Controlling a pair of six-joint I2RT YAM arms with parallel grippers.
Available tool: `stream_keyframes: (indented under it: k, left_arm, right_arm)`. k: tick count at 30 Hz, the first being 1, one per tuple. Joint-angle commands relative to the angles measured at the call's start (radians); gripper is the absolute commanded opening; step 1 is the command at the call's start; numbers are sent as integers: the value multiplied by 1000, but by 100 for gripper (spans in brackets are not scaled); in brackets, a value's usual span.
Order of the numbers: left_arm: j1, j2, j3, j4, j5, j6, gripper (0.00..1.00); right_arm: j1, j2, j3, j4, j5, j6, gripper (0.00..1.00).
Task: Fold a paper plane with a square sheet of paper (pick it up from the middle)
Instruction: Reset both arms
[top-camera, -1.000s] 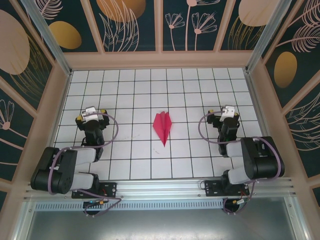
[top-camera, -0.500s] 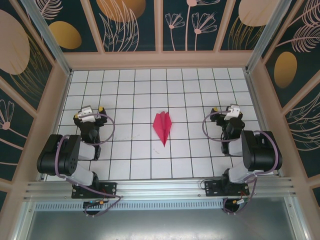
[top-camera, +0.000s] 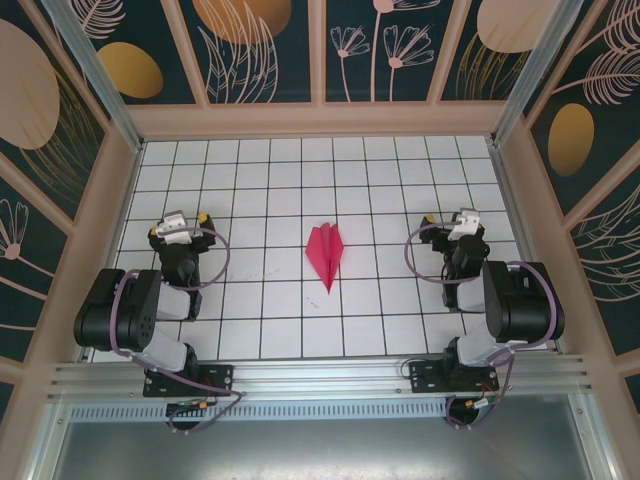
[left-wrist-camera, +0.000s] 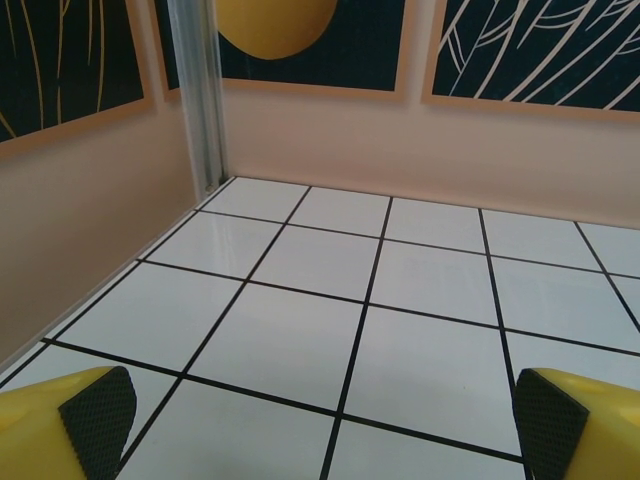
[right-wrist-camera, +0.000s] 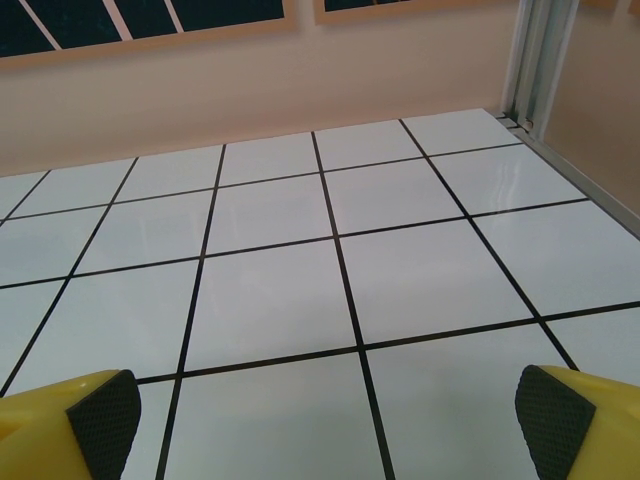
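The square sheet of paper lies folded into a red-pink paper plane in the middle of the white grid table, nose pointing toward the arms. My left gripper hovers well to the plane's left, and my right gripper well to its right. Neither touches the plane. In the left wrist view the left gripper is open, its black pads far apart over bare tiles. The right gripper in the right wrist view is also open, with only tiles between its pads.
Pink walls with dark floral panels enclose the table on three sides. An aluminium post stands in the far left corner, another in the far right. The arm bases sit on a metal rail at the near edge.
Both arms shifted slightly, the grippers a little outward, early in the last second, then stayed still. The plane has not moved, and both grippers stayed open.
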Motion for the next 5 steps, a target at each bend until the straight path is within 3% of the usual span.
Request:
stream_keyframes:
  k: [1, 5]
  left_arm:
    - [7, 3, 15, 26, 18, -6, 99]
    - [7, 1, 7, 39, 14, -6, 99]
  right_arm:
    - [-5, 0, 15, 24, -20, 12, 99]
    - [-5, 0, 15, 24, -21, 12, 99]
